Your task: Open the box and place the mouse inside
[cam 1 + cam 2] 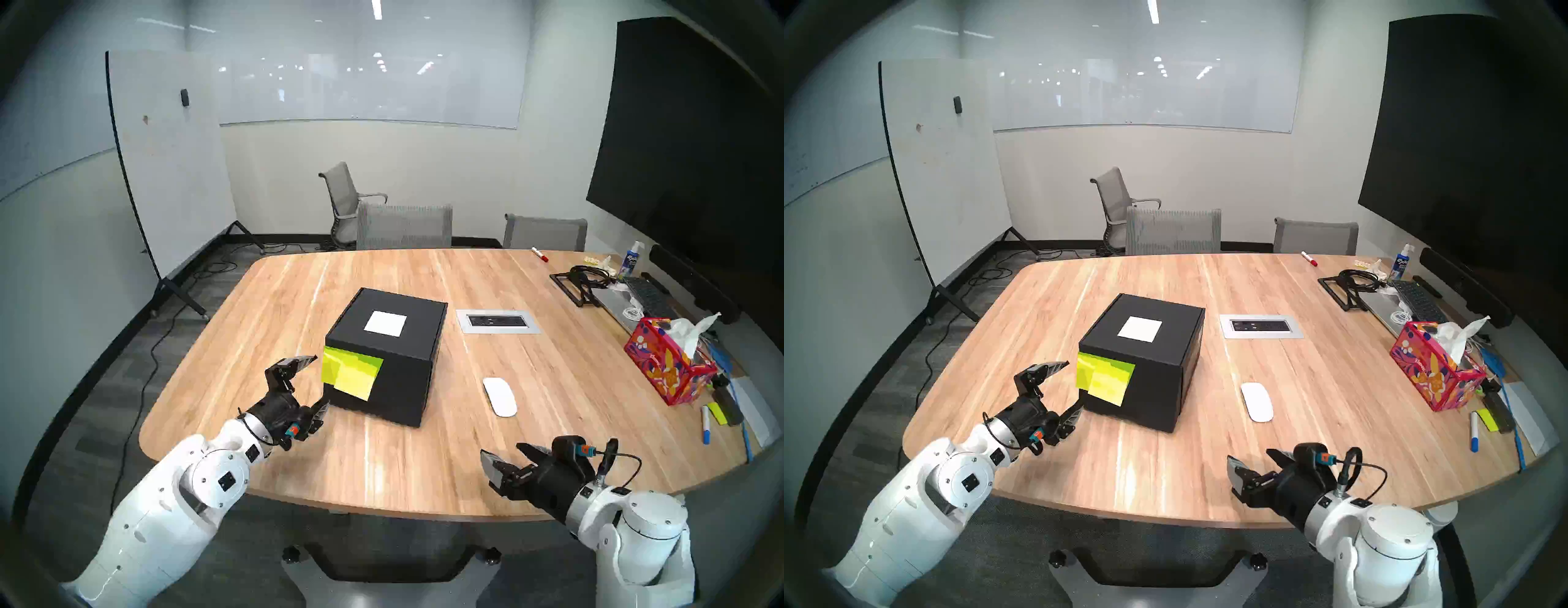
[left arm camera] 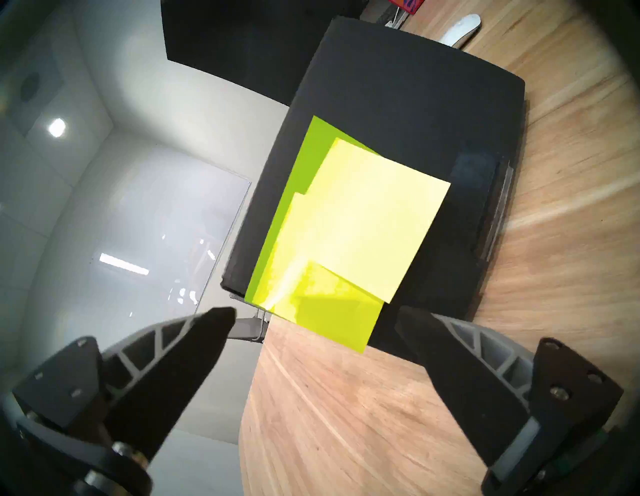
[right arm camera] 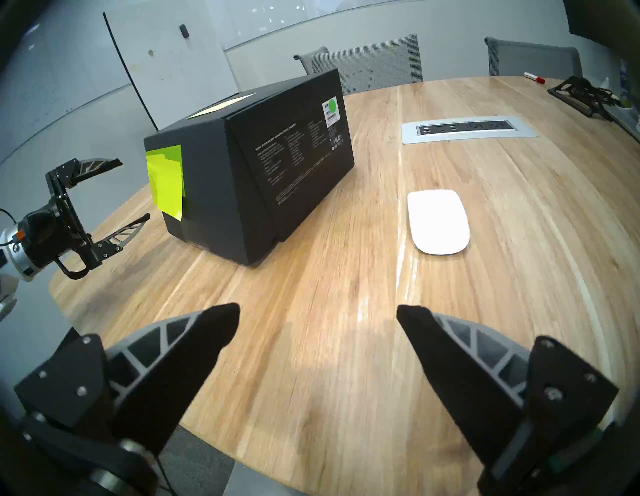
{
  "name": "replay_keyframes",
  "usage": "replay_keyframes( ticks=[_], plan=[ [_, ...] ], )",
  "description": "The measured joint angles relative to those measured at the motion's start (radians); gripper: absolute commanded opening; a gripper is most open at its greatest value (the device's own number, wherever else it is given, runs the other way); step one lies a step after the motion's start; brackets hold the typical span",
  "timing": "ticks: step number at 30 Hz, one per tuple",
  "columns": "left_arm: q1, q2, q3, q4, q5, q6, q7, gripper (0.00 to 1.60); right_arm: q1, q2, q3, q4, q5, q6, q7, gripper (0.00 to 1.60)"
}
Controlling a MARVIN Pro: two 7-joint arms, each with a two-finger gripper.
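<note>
Black box (image 1: 384,354) sits closed, mid worktop (image 1: 551,382), white label (image 1: 385,323) on its lid, yellow-green sticky notes (image 1: 352,374) on the near-left front face. Small print and a barcode sticker with a green dot (image 3: 331,108) on its right side wall.

Left pincer (image 1: 319,382) spread wide, holding nothing. It points at the sticky-note face from the near-left, fingers stacked one above the other: upper tip level with the top of the notes, lower tip down by the box's bottom near corner. In the left wrist view the notes (image 2: 346,228) fill the gap between the tips, just beyond them; the lower tip may be touching the box edge or just short of it, hard to tell through the fisheye.

White mouse (image 1: 499,396) lies flat on the worktop, right of the box and apart from it, nothing on it.

Right pincer (image 1: 505,456) also spread, empty, hovering over the near-right edge of the worktop. Mouse is farther in than this pincer, slightly left in the head view; in the right wrist view the mouse (image 3: 438,221) sits ahead of the tips, a bit right of centre, well apart, bare wood between.

Red floral tissue box (image 1: 668,367) at far right, with markers and office clutter. Silver power panel (image 1: 498,321) set into the worktop beyond the mouse.
</note>
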Motion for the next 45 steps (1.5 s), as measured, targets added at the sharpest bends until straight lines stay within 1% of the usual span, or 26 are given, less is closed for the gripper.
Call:
replay_keyframes(
  ticks=[45],
  plan=[
    [0.000,0.000,-0.001,-0.001,-0.003,0.001,-0.003,1.60,0.001,-0.004,0.002,0.000,-0.004,0.000,0.004,1.60]
  ],
)
